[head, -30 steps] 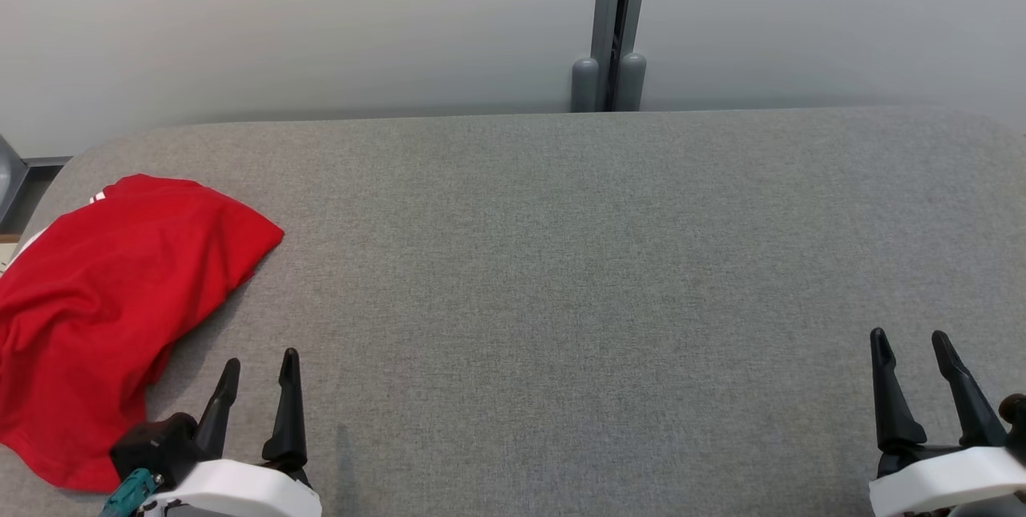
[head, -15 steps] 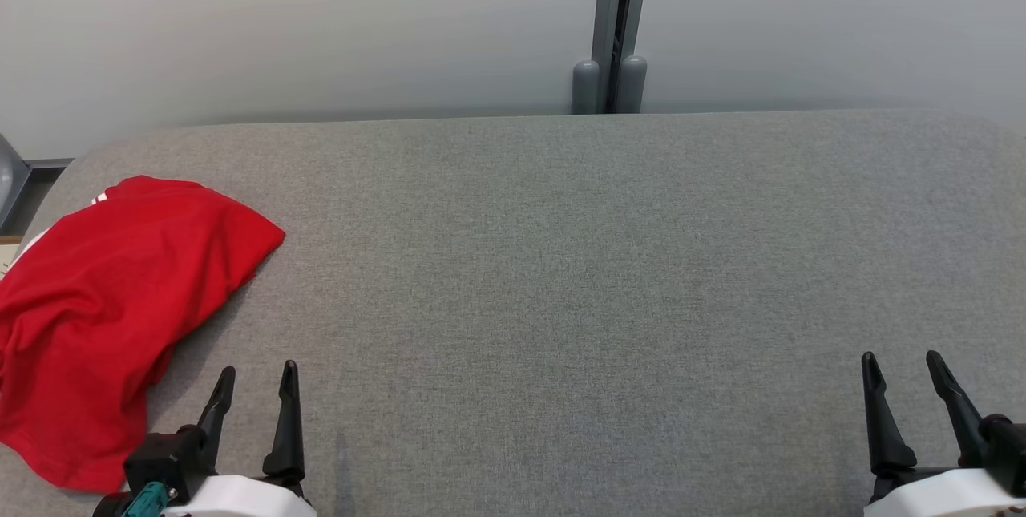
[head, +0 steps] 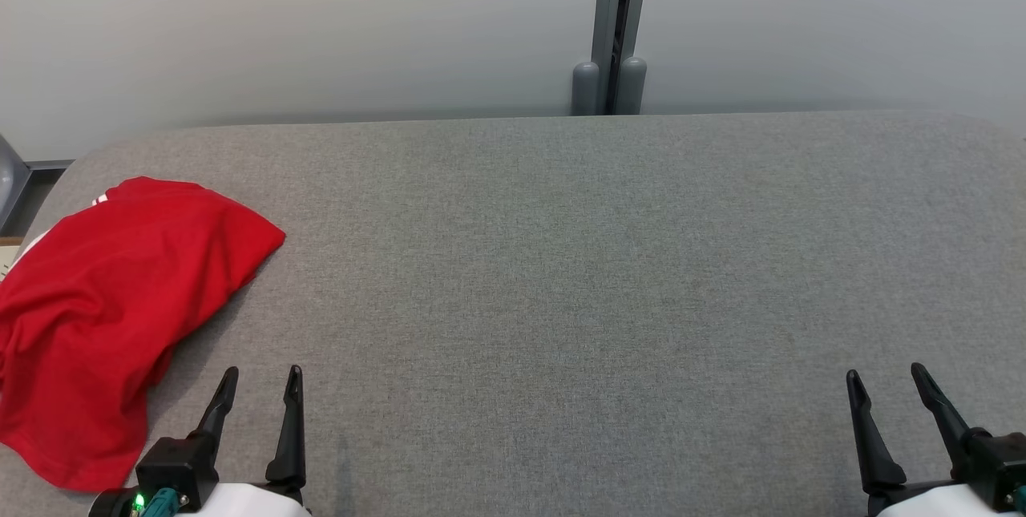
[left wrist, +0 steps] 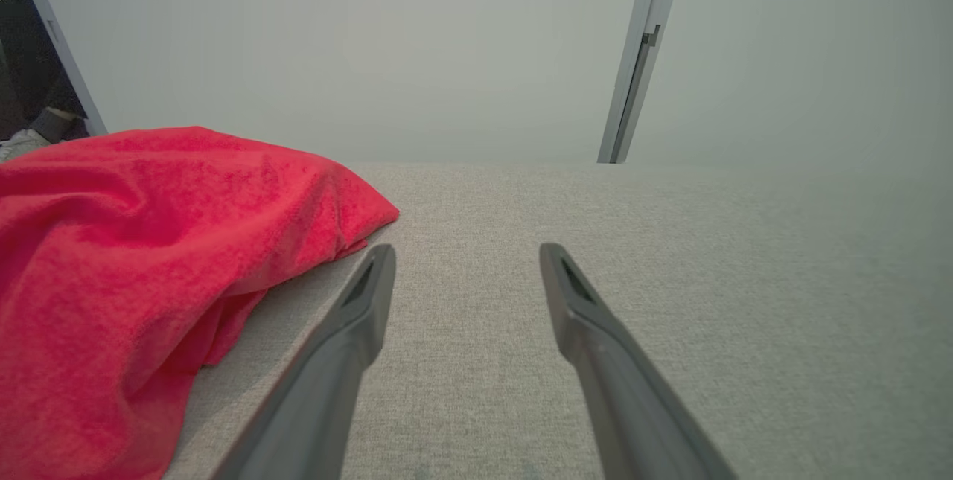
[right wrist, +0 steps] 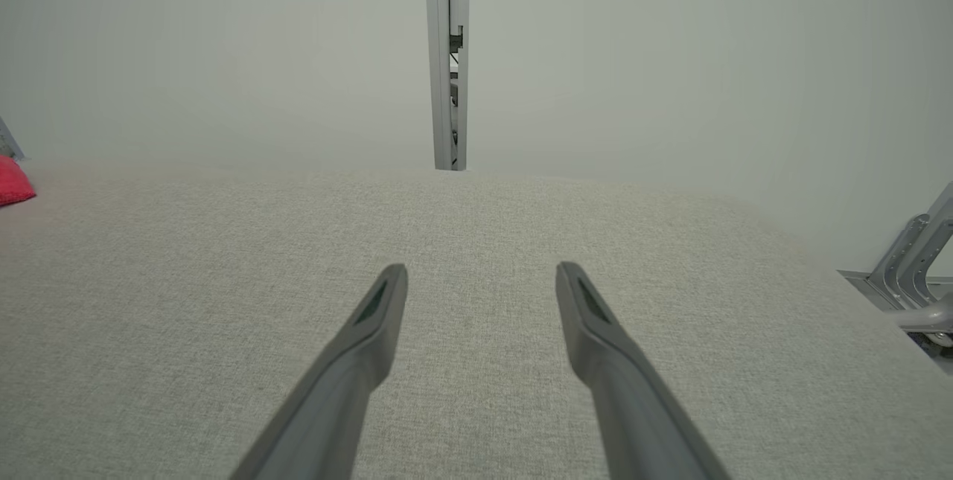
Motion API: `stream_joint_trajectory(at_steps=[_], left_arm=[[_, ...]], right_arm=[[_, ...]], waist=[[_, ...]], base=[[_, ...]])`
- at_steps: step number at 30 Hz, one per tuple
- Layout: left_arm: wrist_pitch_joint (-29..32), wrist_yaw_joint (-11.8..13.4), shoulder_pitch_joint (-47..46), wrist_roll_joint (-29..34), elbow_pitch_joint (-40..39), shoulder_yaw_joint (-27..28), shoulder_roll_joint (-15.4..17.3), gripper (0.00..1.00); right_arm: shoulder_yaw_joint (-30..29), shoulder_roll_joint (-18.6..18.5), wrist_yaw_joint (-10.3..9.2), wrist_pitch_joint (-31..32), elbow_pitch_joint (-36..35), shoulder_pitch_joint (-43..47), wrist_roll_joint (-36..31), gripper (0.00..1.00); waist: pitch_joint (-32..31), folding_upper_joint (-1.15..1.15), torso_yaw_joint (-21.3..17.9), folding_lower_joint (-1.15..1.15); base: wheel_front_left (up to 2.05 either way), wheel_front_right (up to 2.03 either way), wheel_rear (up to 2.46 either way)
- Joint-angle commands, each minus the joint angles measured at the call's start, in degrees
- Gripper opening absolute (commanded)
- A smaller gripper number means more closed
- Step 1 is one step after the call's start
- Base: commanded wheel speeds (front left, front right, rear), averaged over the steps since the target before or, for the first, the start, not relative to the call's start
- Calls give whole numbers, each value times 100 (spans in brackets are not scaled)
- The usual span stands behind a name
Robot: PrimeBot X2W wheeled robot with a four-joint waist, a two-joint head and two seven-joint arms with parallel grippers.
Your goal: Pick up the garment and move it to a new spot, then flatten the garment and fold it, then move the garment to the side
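Red garment (head: 112, 317) lies diagonally — long axis near-left to far-right.

Red garment (head: 112, 308) crumpled, lying at table's left edge.

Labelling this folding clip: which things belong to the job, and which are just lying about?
Job: grey table; red garment at its left end; left gripper and right gripper, both open.
Just there: grey post behind the table; metal bracket off its right end.
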Motion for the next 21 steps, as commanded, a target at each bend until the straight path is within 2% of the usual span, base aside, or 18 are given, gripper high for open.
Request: stream_joint_trajectory(at_steps=[1,14,21], left_arm=[[-58,-63,29,157,23,40,5,100],[-201,-197,98,719,104,237,-42,100],[-257,-247,117,933,139,335,-83,100]], right_arm=[[-73,6,10,-41,-13,55,-169,100],[-267,119,12,-50,-47,160,-767,100],[-431,236,11,-55,-36,194,-807,100]], waist=[[-4,0,0,0],[-27,0,1,0],[-31,0,-17,0]], base=[[0,0,0],[0,0,0],[0,0,0]])
